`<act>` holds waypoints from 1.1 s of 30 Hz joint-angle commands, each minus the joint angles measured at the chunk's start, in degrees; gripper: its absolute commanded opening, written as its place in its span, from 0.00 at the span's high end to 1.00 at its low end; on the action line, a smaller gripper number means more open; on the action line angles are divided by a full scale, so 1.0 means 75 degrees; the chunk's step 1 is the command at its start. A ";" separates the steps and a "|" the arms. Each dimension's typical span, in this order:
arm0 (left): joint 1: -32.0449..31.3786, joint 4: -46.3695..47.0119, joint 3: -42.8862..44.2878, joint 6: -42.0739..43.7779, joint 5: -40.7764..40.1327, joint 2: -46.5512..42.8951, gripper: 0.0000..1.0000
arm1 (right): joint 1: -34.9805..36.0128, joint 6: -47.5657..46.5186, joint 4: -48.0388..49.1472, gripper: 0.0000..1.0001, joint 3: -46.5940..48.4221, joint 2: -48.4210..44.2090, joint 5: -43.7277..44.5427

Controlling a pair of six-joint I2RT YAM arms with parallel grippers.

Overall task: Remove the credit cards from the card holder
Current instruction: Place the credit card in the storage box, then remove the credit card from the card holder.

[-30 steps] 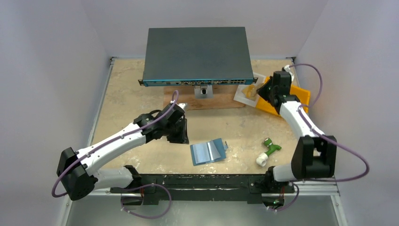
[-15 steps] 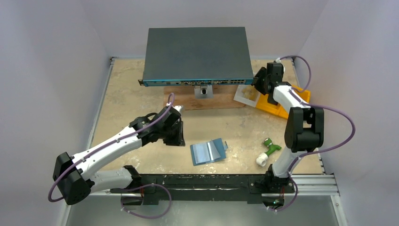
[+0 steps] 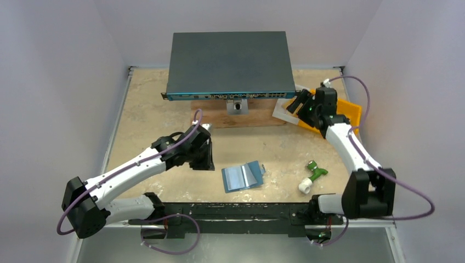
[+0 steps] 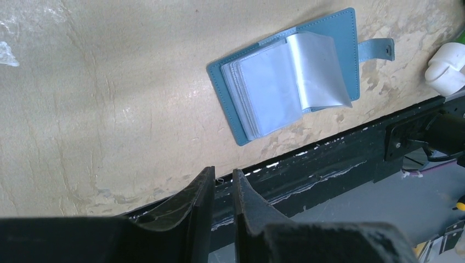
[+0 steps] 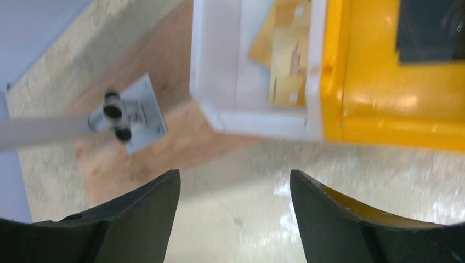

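Note:
The steel-blue card holder [image 3: 243, 176] lies open and flat near the table's front edge, its clear inner sleeves [image 4: 285, 82] fanned up. I cannot tell whether any sleeve has a card in it. Tan-faced credit cards [image 5: 285, 60] lie in a white tray [image 5: 219, 66] at the back right. My left gripper [image 3: 204, 160] hovers left of the holder, apart from it. In its wrist view the left gripper [image 4: 223, 171] shows only a narrow slit with nothing in it. My right gripper [image 3: 300, 102] is by the tray; in its wrist view the right gripper [image 5: 234, 174] is wide open and empty.
A large dark grey box [image 3: 229, 64] is held up at the back above a wooden board [image 3: 219, 118], with a small grey bracket [image 3: 237, 106] in front of it. A yellow bin [image 3: 346, 112] adjoins the white tray. A green and white fitting [image 3: 312, 176] lies right of the holder.
My right gripper went from shut to wide open while its arm swung about over the tray. The left arm drew slightly down and left. The card holder has not moved.

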 commanded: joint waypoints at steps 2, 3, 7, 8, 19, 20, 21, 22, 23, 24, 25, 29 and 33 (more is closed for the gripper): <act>0.0091 0.0325 -0.0113 -0.0160 -0.0133 0.0074 0.82 | 0.1187 0.0136 -0.0398 0.27 -0.1450 -0.1661 0.0020; 0.0088 0.0383 -0.0141 -0.0195 -0.0132 0.0092 0.82 | 0.1484 0.0229 -0.0456 0.27 -0.1650 -0.1894 0.0133; 0.0095 0.0572 -0.0228 -0.0392 -0.0094 0.0252 0.82 | 0.2557 0.0690 -0.0542 0.28 -0.2412 -0.2771 0.0314; 0.0095 0.0635 -0.0269 -0.0442 -0.0083 0.0286 0.82 | 0.2843 0.0803 -0.0574 0.28 -0.2545 -0.2928 0.0389; 0.0103 0.0783 -0.0537 -0.0726 -0.0144 0.0441 0.82 | 0.5592 0.1518 -0.1059 0.35 -0.2645 -0.3372 0.1453; 0.0096 0.0798 -0.0550 -0.0751 -0.0144 0.0451 0.82 | 0.5843 0.1588 -0.1050 0.36 -0.2638 -0.3350 0.1595; 0.0102 0.0817 -0.0573 -0.0768 -0.0145 0.0476 0.82 | 0.6131 0.1648 -0.1008 0.36 -0.2640 -0.3281 0.1743; 0.0109 0.0827 -0.0588 -0.0775 -0.0139 0.0496 0.82 | 0.6372 0.1701 -0.0972 0.36 -0.2621 -0.3188 0.1869; 0.0111 0.0837 -0.0597 -0.0786 -0.0127 0.0518 0.82 | 0.6625 0.1763 -0.0966 0.36 -0.2579 -0.3093 0.2013; 0.0111 0.0847 -0.0622 -0.0792 -0.0115 0.0528 0.82 | 0.6940 0.1809 -0.0938 0.36 -0.2556 -0.2969 0.2155; 0.0114 0.0857 -0.0638 -0.0801 -0.0115 0.0542 0.82 | 0.7162 0.1859 -0.0877 0.37 -0.2534 -0.2857 0.2272; 0.0126 0.0876 -0.0678 -0.0827 -0.0116 0.0575 0.82 | 0.8028 0.2009 -0.0689 0.39 -0.2321 -0.2337 0.2754; 0.0140 0.0924 -0.0729 -0.0866 -0.0097 0.0605 0.82 | 0.8512 0.1935 -0.0433 0.40 -0.2059 -0.1478 0.2842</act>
